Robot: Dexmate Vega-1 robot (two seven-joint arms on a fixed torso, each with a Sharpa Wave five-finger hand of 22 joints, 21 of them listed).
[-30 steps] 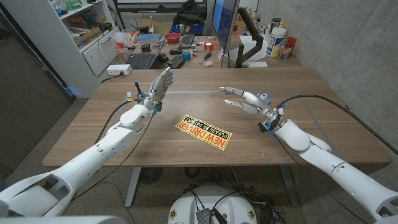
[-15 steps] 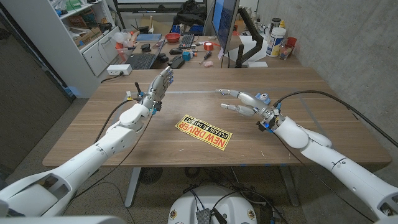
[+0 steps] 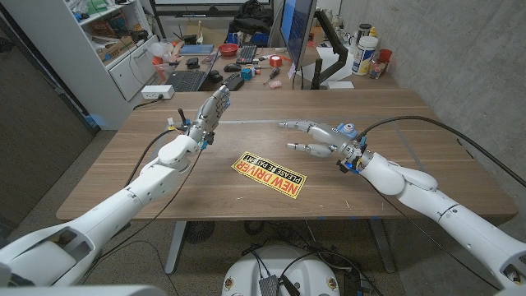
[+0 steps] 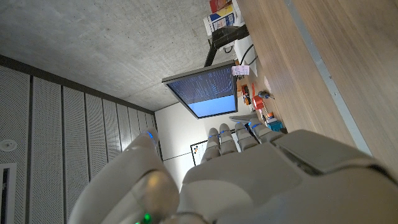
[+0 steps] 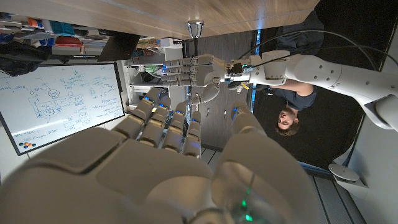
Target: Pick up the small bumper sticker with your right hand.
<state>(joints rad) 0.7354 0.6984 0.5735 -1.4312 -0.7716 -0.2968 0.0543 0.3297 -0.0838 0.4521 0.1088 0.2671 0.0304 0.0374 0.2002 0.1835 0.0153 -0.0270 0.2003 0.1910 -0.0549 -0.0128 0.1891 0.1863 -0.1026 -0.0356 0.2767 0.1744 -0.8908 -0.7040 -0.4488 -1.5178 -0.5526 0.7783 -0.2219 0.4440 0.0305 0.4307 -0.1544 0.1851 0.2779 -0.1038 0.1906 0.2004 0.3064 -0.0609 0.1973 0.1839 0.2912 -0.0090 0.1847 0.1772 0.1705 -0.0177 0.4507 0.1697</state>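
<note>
The yellow bumper sticker (image 3: 268, 174) lies flat mid-way on the wooden table (image 3: 427, 168); the right hand (image 3: 316, 136) hovers just beyond it, fingers spread, empty; the left hand (image 3: 210, 112) stands raised, fingers straight and together; cluttered desk (image 3: 238, 62) and monitor (image 3: 296, 29) behind.

Yellow bumper sticker (image 3: 268, 174) on desk (image 3: 411, 164), just beside right robot hand (image 3: 316, 136): red "NEW DRIVER", black strip "PLEASE BE PATIENT".
</note>
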